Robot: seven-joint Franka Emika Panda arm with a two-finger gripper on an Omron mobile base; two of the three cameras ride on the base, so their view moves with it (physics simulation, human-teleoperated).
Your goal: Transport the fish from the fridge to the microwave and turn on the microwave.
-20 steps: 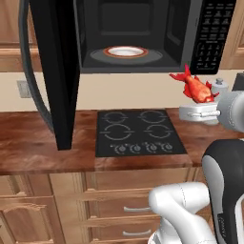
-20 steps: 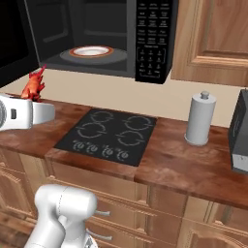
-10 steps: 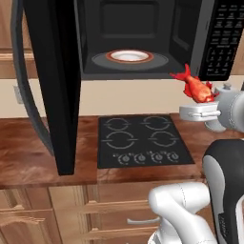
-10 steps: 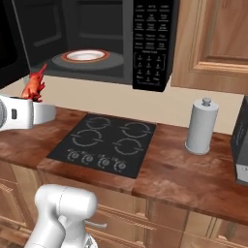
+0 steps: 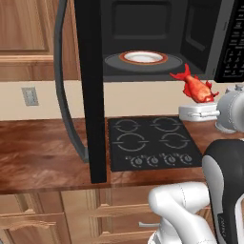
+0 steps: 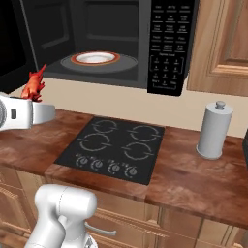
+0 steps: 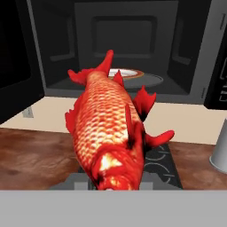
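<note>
Fish (image 7: 108, 133) sits clamped in the gripper (image 5: 206, 106), head end down between the jaws, which stand partly closed around its body. In the hand view the fingertips themselves are hidden under the fish, so the exact contact points cannot be read.

Long axis of the fish runs forward from the hand: head at the jaws, forked tail leading. In the hand view the tail points straight at the open cavity of the microwave (image 6: 167, 43), and overlaps the rim of the turntable plate (image 5: 143, 57).

Both base views place the fish outside the cavity, lower than the cavity floor and in front of the opening, on the keypad side in the left base view. It hangs in the air above the countertop (image 6: 203, 174), beside the cooktop (image 6: 114, 147), touching neither.

Microwave door (image 5: 90, 86) stands swung fully open, well clear of the fish on the far side of the opening.

Judgement: the coming move needs a rise to clear the cavity lip, then a forward push along the fish's own long axis, tail first, toward the plate. The paper towel roll (image 6: 213, 131) stands well apart and poses no obstruction.
</note>
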